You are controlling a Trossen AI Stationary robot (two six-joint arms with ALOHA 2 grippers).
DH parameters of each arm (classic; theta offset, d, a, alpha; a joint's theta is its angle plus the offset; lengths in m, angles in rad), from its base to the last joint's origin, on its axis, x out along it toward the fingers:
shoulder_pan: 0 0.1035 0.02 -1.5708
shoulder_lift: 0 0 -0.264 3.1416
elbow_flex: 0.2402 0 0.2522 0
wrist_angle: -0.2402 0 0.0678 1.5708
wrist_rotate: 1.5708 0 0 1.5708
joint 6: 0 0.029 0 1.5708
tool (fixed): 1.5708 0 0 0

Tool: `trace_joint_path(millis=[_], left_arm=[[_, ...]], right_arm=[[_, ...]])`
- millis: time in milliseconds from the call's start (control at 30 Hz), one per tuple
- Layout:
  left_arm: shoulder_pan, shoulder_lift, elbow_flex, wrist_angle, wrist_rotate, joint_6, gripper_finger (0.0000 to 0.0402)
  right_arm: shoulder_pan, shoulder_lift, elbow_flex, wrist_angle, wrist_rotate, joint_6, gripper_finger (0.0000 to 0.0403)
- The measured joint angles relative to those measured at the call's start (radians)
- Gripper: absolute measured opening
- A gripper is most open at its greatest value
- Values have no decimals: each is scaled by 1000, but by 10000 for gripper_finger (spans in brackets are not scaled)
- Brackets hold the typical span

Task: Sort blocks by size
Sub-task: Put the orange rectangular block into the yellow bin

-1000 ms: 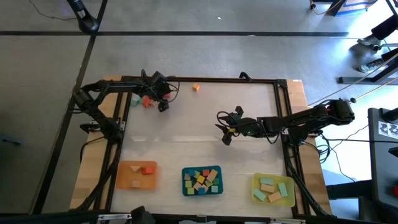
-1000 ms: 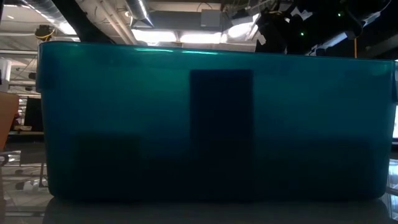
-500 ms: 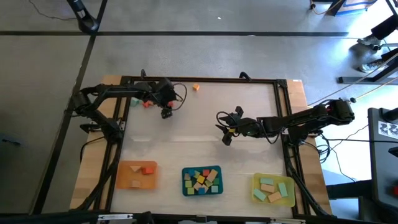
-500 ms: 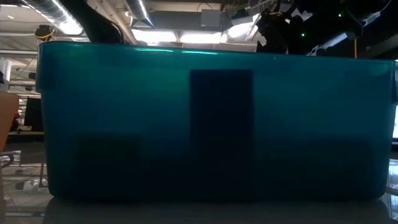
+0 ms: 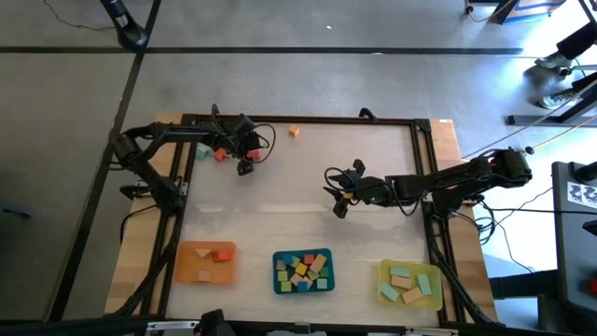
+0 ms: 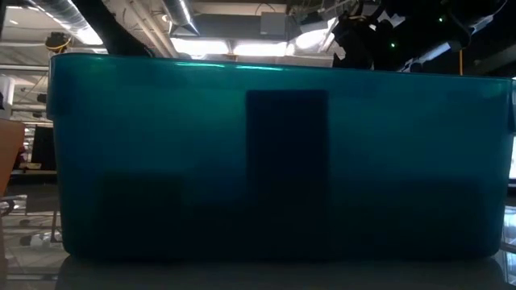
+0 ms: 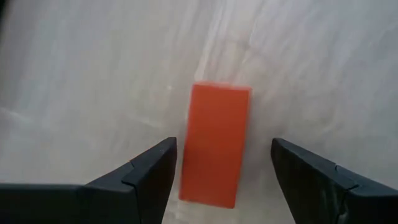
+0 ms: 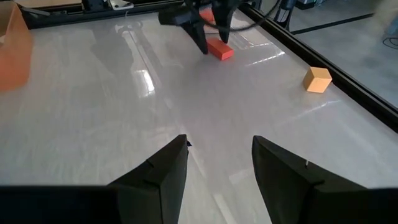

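A red block [image 7: 215, 144] is seen lying flat on the bench [image 5: 308, 187], between the spread fingers of the left tool [image 7: 217, 168], untouched. An orange cube [image 5: 294, 132] sits apart near the far edge. Blocks are held in the orange tray [image 5: 189, 272], teal tray [image 5: 278, 258] and yellow tray [image 5: 384, 273]. The right tool [image 8: 214, 155] hangs open and empty mid-bench.
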Motion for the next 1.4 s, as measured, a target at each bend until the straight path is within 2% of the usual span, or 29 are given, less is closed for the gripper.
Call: trace_joint_path(millis=[100,200,467,600,767,867,1067,1233,1400], left_arm=[[5,35,3,7,15,-17,248],[3,57,5,2,17,-19,227],[-9,17,1,-10,10,-74,110],[-62,-45,-2,-55,-12,-144,110],[-175,-139,-1,-79,-2,-207,112],[-257,-201,-1,-81,5,-267,119],[-410,-304,0,-85,147,-386,117],[-504,-335,0,-68,280,-495,123],[-576,-329,0,-11,372,-543,123]], right_arm=[[0,0,0,0,0,-1,177],[0,0,0,-6,0,-1,177],[0,0,0,14,-20,8,177],[0,0,0,15,-105,2,177],[0,0,0,47,-116,0,177],[0,0,0,86,-157,-30,177],[1,19,1,258,-291,-161,177],[1,91,3,407,-387,-305,177],[16,182,82,409,-416,-431,177]])
